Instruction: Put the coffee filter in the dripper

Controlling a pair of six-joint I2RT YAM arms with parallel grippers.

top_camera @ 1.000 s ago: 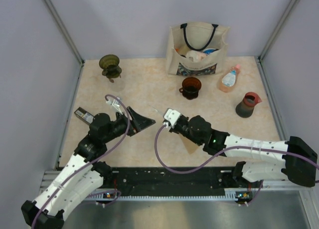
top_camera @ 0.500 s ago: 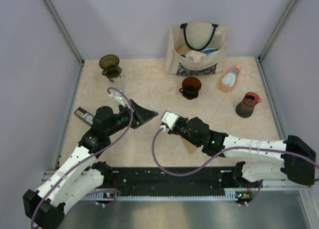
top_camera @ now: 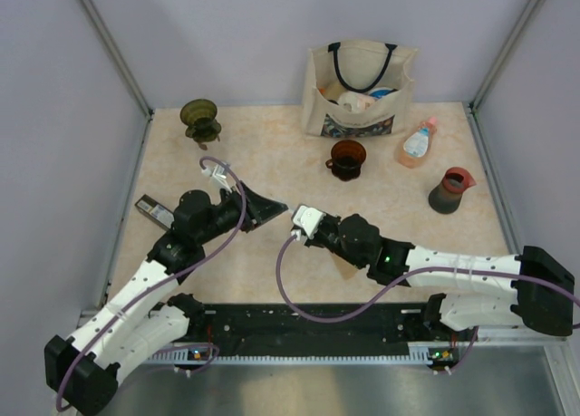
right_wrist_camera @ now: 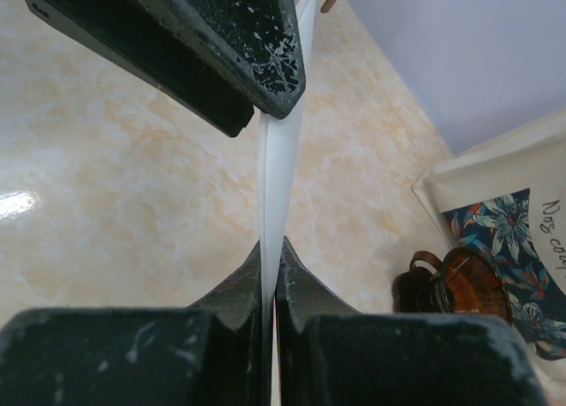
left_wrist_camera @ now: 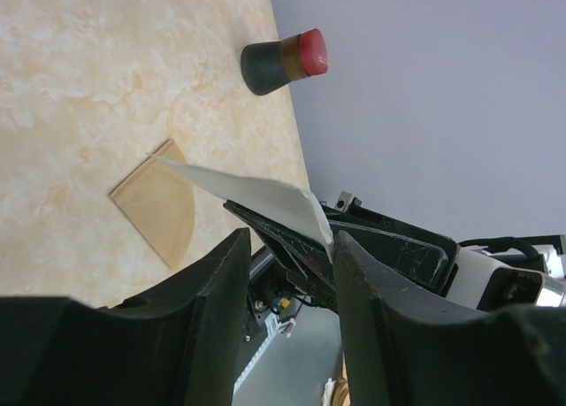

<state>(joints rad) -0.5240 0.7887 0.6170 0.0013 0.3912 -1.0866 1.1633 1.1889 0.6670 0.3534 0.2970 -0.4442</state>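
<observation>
2 tools meet above the middle of the table (top_camera: 272, 144). Your right tool (right_wrist_camera: 270, 247) pinches the white filter (left_wrist_camera: 256, 192), holding it in the air. Your left tool (left_wrist_camera: 290, 238) is spread, the white filter's end between its fingers. 1 brown filter (left_wrist_camera: 161, 204) lies flat on the table.

L pincer (top_camera: 272, 208): tip just beside R pincer (top_camera: 294, 218) tip, mid desk (top_camera: 272, 153).
Brown filter (top_camera: 345, 264): flat on desk, behind R pincer, under its arm.
Amber dripper (top_camera: 347, 158): beyond R pincer, well apart.
</observation>
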